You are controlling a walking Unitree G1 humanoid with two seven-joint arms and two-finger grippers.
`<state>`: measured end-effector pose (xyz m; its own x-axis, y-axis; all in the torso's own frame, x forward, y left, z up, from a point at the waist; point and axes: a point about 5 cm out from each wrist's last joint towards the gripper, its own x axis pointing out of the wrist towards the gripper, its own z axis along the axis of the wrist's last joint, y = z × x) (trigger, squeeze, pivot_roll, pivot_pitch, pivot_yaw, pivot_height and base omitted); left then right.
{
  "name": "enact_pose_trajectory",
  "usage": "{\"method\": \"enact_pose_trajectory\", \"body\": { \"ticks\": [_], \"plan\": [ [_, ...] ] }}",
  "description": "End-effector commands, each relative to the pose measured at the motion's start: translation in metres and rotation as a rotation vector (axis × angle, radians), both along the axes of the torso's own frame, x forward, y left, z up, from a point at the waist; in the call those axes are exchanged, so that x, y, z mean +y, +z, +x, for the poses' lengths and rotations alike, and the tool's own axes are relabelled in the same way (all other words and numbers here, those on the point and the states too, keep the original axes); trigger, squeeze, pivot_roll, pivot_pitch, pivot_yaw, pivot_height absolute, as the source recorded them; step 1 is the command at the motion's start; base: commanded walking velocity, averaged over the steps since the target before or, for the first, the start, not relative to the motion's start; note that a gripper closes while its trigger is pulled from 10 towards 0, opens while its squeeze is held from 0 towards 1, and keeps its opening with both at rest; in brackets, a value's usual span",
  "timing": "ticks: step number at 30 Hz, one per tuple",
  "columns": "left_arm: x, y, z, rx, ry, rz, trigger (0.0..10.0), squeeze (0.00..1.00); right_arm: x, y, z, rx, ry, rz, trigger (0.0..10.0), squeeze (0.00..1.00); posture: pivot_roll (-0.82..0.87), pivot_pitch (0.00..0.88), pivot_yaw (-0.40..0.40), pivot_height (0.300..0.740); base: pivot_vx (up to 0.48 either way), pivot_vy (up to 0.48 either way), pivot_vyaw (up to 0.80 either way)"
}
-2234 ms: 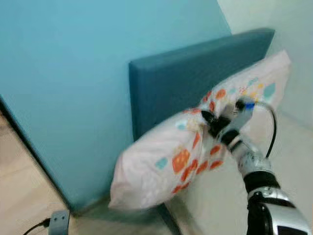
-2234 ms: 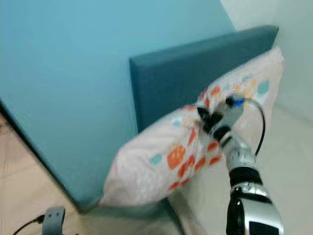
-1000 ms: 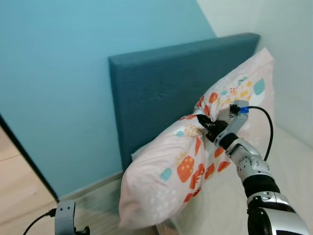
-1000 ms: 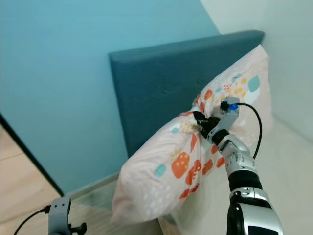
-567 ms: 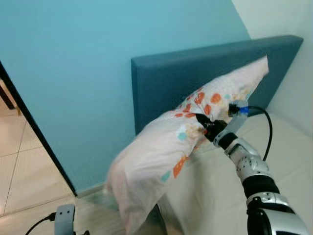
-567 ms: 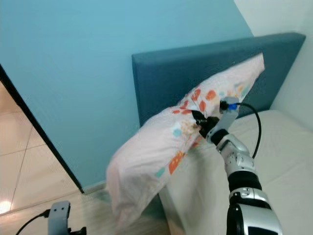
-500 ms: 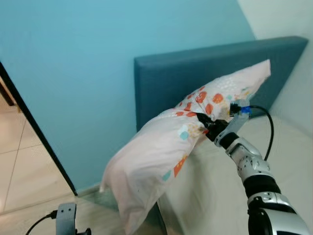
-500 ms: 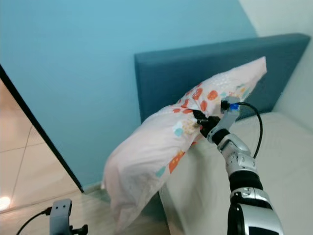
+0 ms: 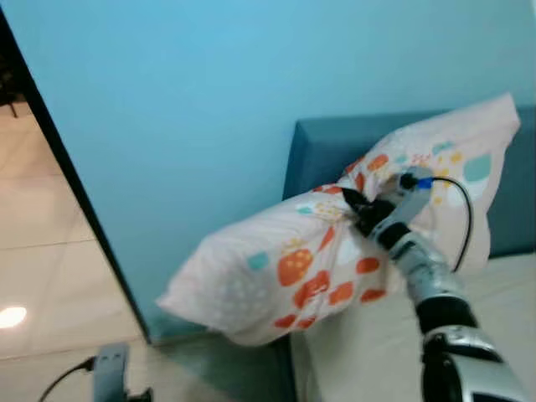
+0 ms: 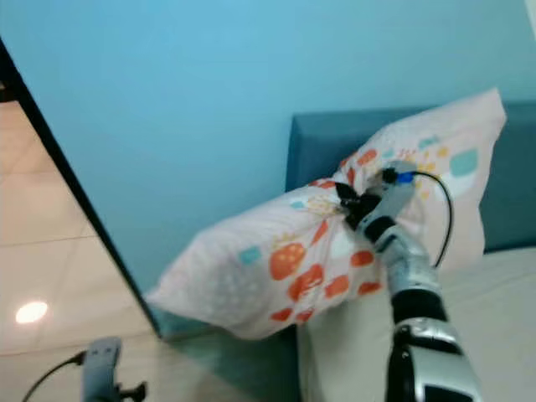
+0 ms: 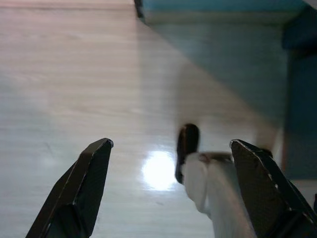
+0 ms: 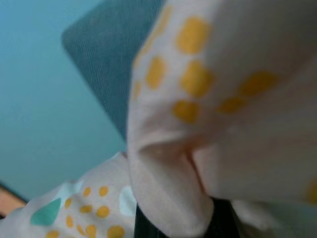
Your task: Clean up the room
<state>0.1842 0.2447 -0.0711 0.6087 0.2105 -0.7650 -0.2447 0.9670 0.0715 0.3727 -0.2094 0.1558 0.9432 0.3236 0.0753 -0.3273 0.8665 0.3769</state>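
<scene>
A large pink pillow (image 9: 318,268) with orange, teal and yellow spots hangs in the air before the blue headboard (image 9: 322,159). My right gripper (image 9: 360,209) is shut on the pillow's middle, bunching the cloth, and holds it above the bed's head end. One end of the pillow droops toward the floor, the other rises at the right. In the right wrist view the pillow cloth (image 12: 223,114) presses close to the camera. My left gripper (image 11: 168,188) hangs open over the pale floor.
The cream mattress (image 9: 377,352) lies below at the right. A light blue wall (image 9: 209,100) stands behind the bed, with a dark door edge (image 9: 67,167) and a tiled floor (image 9: 42,276) to the left. My grey left gripper with a cable (image 9: 109,368) hangs low over the floor.
The camera has swung left, so the headboard sits further right. The pillow stays held by my right gripper, now swung flatter with its low end lifted.
</scene>
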Motion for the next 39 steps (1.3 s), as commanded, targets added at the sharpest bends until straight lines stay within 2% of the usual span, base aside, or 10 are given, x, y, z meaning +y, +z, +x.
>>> {"method": "enact_pose_trajectory", "body": {
  "ticks": [1, 10, 15, 16, 21, 24, 27, 31, 34, 39],
  "plan": [
    [-0.002, -0.003, -0.005, 0.028, -0.008, 0.002, 10.0, 0.00, -0.015, 0.013, 0.002, -0.048, -0.085, 0.031, 10.0, 0.00, -0.04, 0.000, -0.055, 0.740, 0.000, 0.000, 0.00],
    [-0.003, -0.003, -0.003, 0.030, -0.027, 0.008, 10.0, 0.00, -0.033, 0.007, -0.002, -0.005, -0.162, 0.082, 10.0, 0.00, -0.05, 0.000, -0.049, 0.740, 0.000, 0.000, -0.61],
    [-0.004, -0.003, -0.002, 0.029, -0.036, 0.009, 10.0, 0.00, -0.053, 0.004, -0.005, 0.016, -0.255, 0.064, 10.0, 0.00, -0.04, 0.000, -0.048, 0.740, 0.000, 0.000, -0.15],
    [-0.005, -0.003, -0.002, 0.029, -0.038, 0.010, 10.0, 0.00, -0.064, 0.002, -0.008, 0.029, -0.301, 0.065, 10.0, 0.00, -0.04, 0.000, -0.049, 0.740, 0.000, 0.000, 0.00],
    [-0.003, -0.004, -0.006, 0.035, -0.043, 0.016, 10.0, 0.00, -0.079, -0.004, -0.013, 0.060, -0.364, 0.102, 10.0, 0.00, -0.03, 0.000, -0.045, 0.740, 0.000, 0.000, 0.00],
    [0.000, -0.005, -0.011, 0.046, -0.043, 0.024, 10.0, 0.00, -0.080, -0.013, -0.015, 0.098, -0.373, 0.117, 10.0, 0.00, -0.01, 0.000, -0.041, 0.740, 0.000, 0.000, 0.00],
    [0.008, -0.008, -0.022, 0.071, -0.045, 0.044, 10.0, 0.00, -0.073, -0.028, -0.017, 0.159, -0.351, 0.139, 10.0, 0.00, 0.01, 0.018, -0.039, 0.740, 0.000, 0.000, 0.00],
    [0.015, -0.009, -0.032, 0.090, -0.046, 0.061, 10.0, 0.00, -0.062, -0.035, -0.015, 0.182, -0.319, 0.155, 10.0, 0.00, 0.03, 0.041, -0.034, 0.740, 0.000, 0.000, 0.00],
    [0.023, -0.010, -0.042, 0.104, -0.054, 0.079, 10.0, 0.00, -0.055, -0.023, -0.008, 0.114, -0.272, 0.218, 10.0, 0.00, 0.06, 0.077, -0.024, 0.740, 0.000, 0.000, 0.00],
    [0.030, -0.010, -0.048, 0.111, -0.069, 0.096, 10.0, 0.00, -0.059, 0.008, 0.001, -0.011, -0.240, 0.236, 10.0, 0.00, 0.08, 0.109, -0.008, 0.740, 0.000, 0.000, 0.00]
  ]
}}
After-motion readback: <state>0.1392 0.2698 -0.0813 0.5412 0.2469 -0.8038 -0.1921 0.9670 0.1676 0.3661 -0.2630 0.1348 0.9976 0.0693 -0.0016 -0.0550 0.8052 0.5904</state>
